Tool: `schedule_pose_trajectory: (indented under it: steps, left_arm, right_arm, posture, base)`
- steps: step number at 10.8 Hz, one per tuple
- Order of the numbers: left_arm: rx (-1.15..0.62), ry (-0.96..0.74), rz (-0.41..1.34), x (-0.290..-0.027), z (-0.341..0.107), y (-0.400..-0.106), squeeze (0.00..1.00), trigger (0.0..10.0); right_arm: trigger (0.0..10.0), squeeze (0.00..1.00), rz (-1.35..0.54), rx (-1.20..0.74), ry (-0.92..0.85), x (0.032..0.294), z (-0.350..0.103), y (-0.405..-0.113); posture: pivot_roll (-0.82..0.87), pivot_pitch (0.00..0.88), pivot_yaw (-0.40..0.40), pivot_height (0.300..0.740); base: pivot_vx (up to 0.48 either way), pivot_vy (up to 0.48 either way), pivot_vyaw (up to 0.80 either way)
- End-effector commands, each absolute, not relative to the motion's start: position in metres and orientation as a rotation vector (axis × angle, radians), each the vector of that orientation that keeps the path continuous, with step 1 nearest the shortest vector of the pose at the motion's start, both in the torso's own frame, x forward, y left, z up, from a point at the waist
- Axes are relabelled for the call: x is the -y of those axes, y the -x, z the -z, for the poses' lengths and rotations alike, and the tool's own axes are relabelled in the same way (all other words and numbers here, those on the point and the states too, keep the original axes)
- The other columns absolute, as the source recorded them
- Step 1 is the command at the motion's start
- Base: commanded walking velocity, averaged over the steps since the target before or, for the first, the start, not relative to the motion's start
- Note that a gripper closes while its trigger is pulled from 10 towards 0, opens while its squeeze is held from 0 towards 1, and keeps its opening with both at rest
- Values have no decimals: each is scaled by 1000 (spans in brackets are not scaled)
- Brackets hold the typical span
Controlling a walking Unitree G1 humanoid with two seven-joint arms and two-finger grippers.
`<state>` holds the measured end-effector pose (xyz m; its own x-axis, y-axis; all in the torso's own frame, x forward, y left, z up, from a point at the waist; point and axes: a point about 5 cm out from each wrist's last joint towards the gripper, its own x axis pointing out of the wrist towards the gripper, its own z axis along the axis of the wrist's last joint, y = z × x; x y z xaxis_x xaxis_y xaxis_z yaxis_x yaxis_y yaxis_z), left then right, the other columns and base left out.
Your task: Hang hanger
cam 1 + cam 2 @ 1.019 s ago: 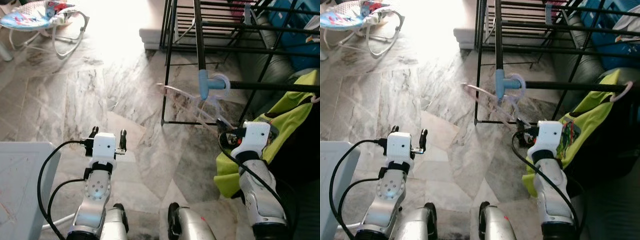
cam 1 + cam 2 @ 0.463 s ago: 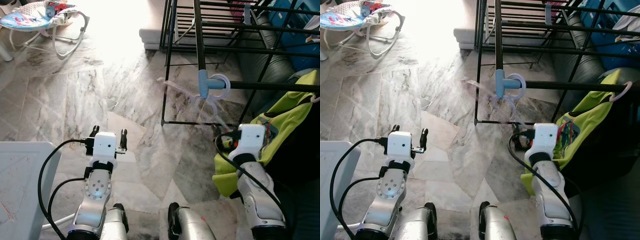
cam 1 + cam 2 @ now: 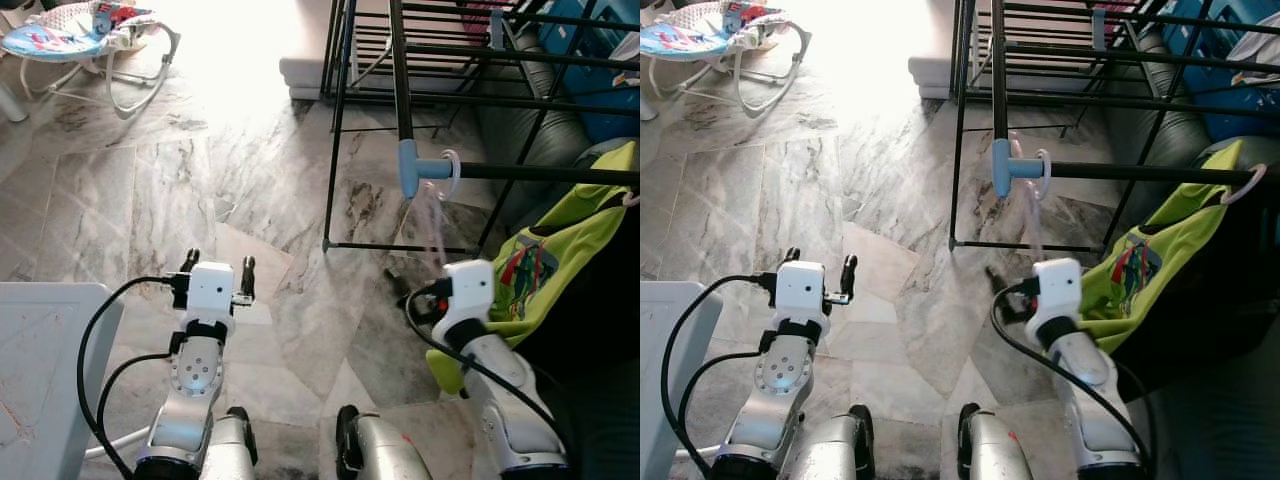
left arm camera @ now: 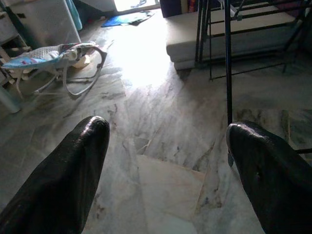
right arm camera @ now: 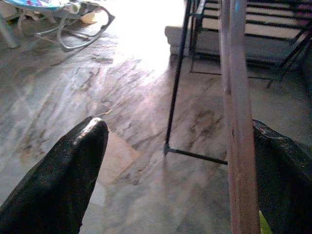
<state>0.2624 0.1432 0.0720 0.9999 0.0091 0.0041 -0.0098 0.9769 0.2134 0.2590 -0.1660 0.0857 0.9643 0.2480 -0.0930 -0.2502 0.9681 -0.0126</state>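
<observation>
Hanger (image 3: 436, 205) hangs by its hook from the black rail of the drying rack (image 3: 400, 80), just beside the blue corner joint (image 3: 407, 168), its pale pink translucent body dropping straight down toward our right gripper (image 3: 998, 296). Going from the big things down: the rack stands over the marble floor (image 3: 200, 190), a lime-green shirt (image 3: 560, 250) hangs from the same rail further to our right, and the hanger is the thin thing between them.

We judge it light, thin plastic, stiff enough to keep its shape but springy and smooth, so it may swing or slide along the rail at a nudge. The best hold looks like the straight lower bar, pinched gently across its flat.

In the right wrist view that pinkish bar (image 5: 239, 131) runs between our spread right fingers (image 5: 68, 170), close to one finger; we cannot tell whether it touches. Our left gripper (image 3: 216, 266) idles well above the floor, its fingers (image 4: 63, 180) wide apart and empty.
</observation>
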Motion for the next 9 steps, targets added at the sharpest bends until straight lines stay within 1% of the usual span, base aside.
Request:
schedule_pose_trajectory:
  steps: [1,2,4,6,8,9]
  left_arm:
    - [-21,-218,-4,-142,-67,-260,0,10000]
    - [-17,-212,-1,-141,-67,-261,0,10000]
    - [-15,-209,-1,-140,-67,-261,0,10000]
    - [-16,-211,1,-139,-67,-261,0,10000]
    - [-15,-209,2,-139,-66,-261,0,10000]
    - [-18,-210,2,-139,-66,-260,0,10000]
  right_arm:
    - [10000,1000,-217,-62,77,172,-92,-260]
    - [10000,1000,-153,-40,150,179,-95,-264]
    - [10000,1000,-91,31,165,183,-106,-267]
    - [10000,1000,-83,89,174,179,-117,-269]
    - [10000,1000,-90,86,174,179,-115,-269]
    - [10000,1000,-86,84,174,179,-114,-269]
  posture:
    - [-40,201,-38,740]
    - [-40,200,-40,740]
    - [-40,199,-40,740]
    - [-42,198,-40,740]
    - [-40,201,-44,740]
    - [-40,202,-44,740]
  base:
    - [0,0,0]
    - [0,0,0]
    - [0,0,0]
    - [0,0,0]
    - [0,0,0]
    - [-244,0,0]
